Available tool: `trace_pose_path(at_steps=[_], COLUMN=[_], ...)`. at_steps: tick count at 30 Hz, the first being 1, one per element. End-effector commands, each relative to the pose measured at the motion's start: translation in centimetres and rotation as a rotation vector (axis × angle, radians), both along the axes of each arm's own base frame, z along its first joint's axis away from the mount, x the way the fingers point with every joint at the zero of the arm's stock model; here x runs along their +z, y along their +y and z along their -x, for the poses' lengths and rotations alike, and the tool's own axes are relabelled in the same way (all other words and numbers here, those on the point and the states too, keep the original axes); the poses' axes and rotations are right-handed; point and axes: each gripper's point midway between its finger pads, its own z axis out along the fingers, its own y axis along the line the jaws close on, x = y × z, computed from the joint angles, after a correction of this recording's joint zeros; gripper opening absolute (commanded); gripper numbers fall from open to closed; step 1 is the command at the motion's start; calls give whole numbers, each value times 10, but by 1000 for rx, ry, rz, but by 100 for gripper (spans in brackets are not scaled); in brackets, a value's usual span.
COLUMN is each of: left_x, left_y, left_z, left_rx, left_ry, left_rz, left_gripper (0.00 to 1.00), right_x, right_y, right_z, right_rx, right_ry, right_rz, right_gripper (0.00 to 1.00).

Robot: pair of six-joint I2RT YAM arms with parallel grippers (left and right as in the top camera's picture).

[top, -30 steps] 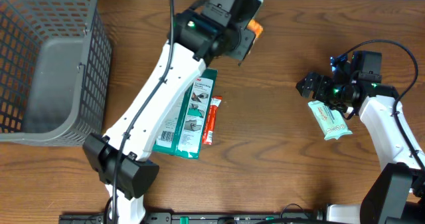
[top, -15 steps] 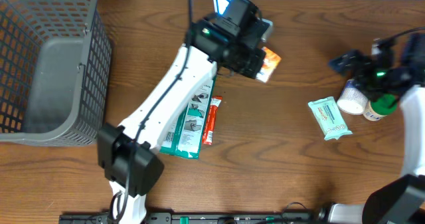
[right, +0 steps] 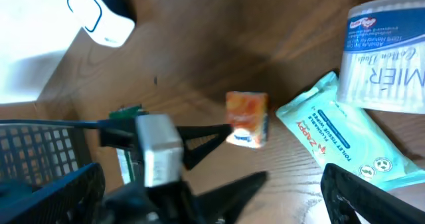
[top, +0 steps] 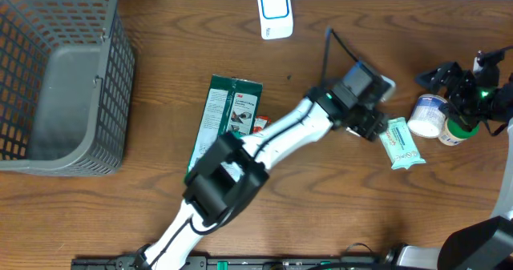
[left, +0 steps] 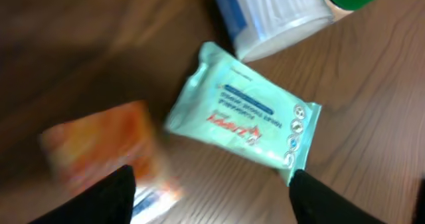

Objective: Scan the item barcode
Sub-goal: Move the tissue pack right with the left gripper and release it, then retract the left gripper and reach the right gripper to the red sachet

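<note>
The left gripper (left: 209, 184), jaws apart, hovers over the wooden table (left: 80, 44). The blurred orange box (left: 106, 147) lies by one fingertip, at nine o'clock from the mint wipes pack (left: 242, 111). The right gripper (top: 439, 75), jaws spread wide, hangs near the cotton swab tub (top: 425, 115).
</note>
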Motion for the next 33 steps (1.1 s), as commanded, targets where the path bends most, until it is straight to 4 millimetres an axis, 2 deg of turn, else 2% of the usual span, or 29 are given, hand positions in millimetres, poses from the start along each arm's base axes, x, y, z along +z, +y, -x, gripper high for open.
trace_pose_path(at_steps=[1, 5, 9, 13, 15, 19, 22, 25, 28, 33], left_x=[13, 29, 67, 110, 129, 155, 161, 158, 146, 137], left_y=[1, 13, 35, 79, 110, 182, 239, 292, 346, 399], left_z=[-16, -31, -41, -51, -56, -63, -66, -67, -66, -63], left_rx=[37, 104, 168, 263, 322, 448, 546, 634, 727, 829], left_ry=[-84, -149, -198, -238, -249, -190, -126, -57, 38, 134], left_rz=[1, -24, -36, -85, -124, -186, -246, -316, -394, -455], left_gripper=[75, 77, 78, 78, 78, 78, 78, 78, 78, 78], right_x=[7, 6, 6, 5, 5, 5, 0, -7, -16, -36], right_y=[0, 1, 2, 10, 19, 65, 105, 146, 187, 244], right_z=[0, 1, 3, 5, 4, 0, 0, 5, 12, 24], right_rx=[47, 51, 51, 71, 104, 272, 394, 473, 513, 489], right_ry=[-43, -39, -30, -20, -21, -44, -38, -9, 19, 4], right_rz=[21, 21, 15, 10, 13, 38, 98, 167, 262, 402], right_gripper=[99, 99, 99, 99, 99, 99, 99, 98, 91, 89])
